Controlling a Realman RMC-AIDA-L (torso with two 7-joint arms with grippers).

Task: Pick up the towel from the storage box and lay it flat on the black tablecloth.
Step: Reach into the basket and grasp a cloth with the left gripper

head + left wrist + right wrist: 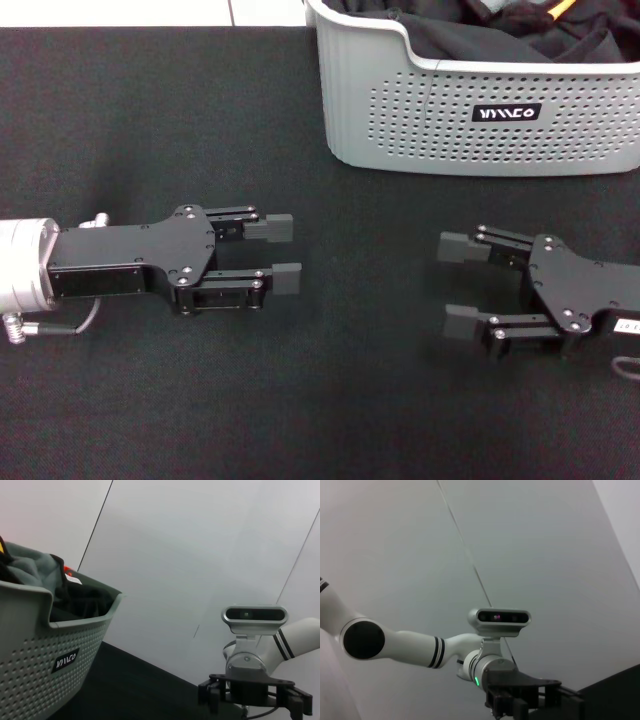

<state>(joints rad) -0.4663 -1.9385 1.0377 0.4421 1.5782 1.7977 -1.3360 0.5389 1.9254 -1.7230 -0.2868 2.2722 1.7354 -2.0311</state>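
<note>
- A robot test lab or staged indoor work cell was suggested.
- A wide matte black fabric tablecloth (150, 110) was spread over the work surface.
- Bare pale grey wall panels (200, 555), split by thin dark seams, were seen behind.
- A perforated light grey plastic storage basket (480, 120) was set on the cloth.

The basket (480, 120) is light grey, dotted with rows of small round holes, and carries a black label (506, 112) with white letters. Inside it lie black clothes (500, 35) and a grey-teal towel (30, 567) with an orange trace. The tablecloth (150, 120) is matte black. Both grippers are black.
</note>
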